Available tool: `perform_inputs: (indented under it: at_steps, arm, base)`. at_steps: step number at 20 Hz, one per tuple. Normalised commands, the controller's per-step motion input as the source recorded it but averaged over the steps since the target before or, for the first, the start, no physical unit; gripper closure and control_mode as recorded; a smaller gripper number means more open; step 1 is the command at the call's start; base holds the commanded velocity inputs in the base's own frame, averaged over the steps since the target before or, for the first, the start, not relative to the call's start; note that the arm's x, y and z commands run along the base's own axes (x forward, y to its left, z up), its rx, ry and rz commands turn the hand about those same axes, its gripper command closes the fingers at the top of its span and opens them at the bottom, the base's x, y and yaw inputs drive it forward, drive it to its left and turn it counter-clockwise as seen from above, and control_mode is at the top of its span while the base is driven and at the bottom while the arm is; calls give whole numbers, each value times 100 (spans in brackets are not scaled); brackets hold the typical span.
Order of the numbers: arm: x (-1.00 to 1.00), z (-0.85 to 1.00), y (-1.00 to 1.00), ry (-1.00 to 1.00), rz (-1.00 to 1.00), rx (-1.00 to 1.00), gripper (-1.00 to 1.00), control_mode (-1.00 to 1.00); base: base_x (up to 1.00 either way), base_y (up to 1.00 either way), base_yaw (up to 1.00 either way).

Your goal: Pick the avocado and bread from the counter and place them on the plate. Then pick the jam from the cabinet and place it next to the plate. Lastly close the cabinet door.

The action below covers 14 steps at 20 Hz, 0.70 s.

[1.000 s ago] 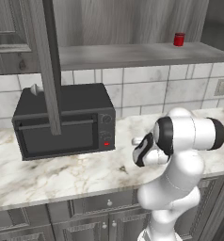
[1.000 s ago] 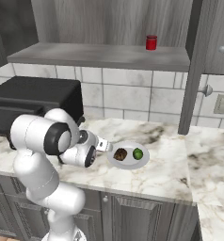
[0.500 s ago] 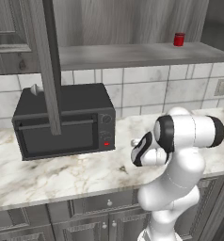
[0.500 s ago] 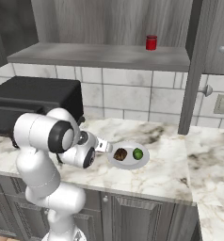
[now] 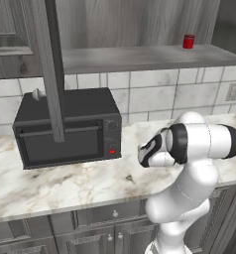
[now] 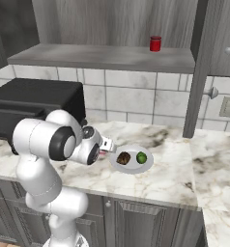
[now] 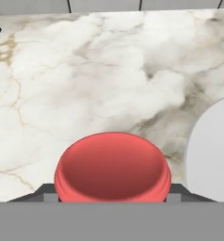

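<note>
Holding the jam [image 7: 112, 165], gripper [image 6: 105, 147] clamped on it just over the bench [image 6: 170, 176], beside plate [image 6: 148, 163] with bread [image 6: 123, 157] and avocado [image 6: 141, 157].

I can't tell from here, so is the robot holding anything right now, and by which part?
Yes, the jam, a light red jar. The jaws grip it by its sides, one on each flank, just over the counter beside the plate.

Black box-shaped microwave oven [image 5: 68, 130] is set against white tiled backsplash [image 5: 149, 96]; dark red jar [image 5: 189, 41] is stood on shelf above.
</note>
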Motion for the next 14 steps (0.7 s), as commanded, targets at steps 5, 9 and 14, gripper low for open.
perform_inputs:
  at_steps: [5, 9, 14]
  arm:
    - [0, -25, -1, 7, 6, 0, -100, -100]
    - [0, -23, -1, 6, 5, 0, -100, -100]
    - [-3, -14, -5, 1, 5, 0, -100, -100]
  base:
    - [0, 0, 0]
    - [0, 0, 0]
    - [0, 0, 0]
